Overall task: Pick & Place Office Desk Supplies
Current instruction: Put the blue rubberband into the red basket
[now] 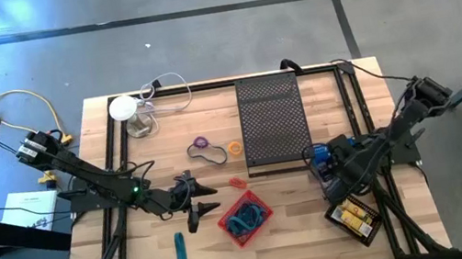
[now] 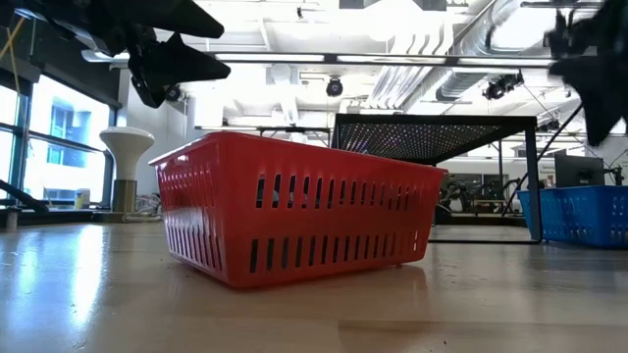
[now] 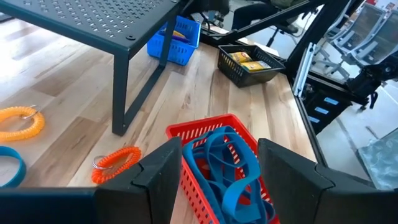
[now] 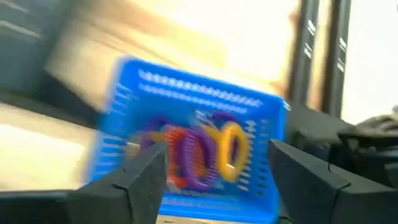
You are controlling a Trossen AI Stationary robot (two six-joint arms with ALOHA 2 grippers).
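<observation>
My left gripper hangs open above the table, just left of a red basket that holds blue elastic bands. In its wrist view the fingers frame that basket without touching it. My right gripper is open over a blue basket holding purple, orange and yellow coil loops; nothing is between its fingers. Loose on the wood lie a purple loop, a dark loop, an orange ring, a small orange coil and a teal stick.
A black perforated shelf stands on legs at the far middle. A black basket with yellow packets sits near the right front. A white round object with a cable stands far left. Black frame rails run along both sides.
</observation>
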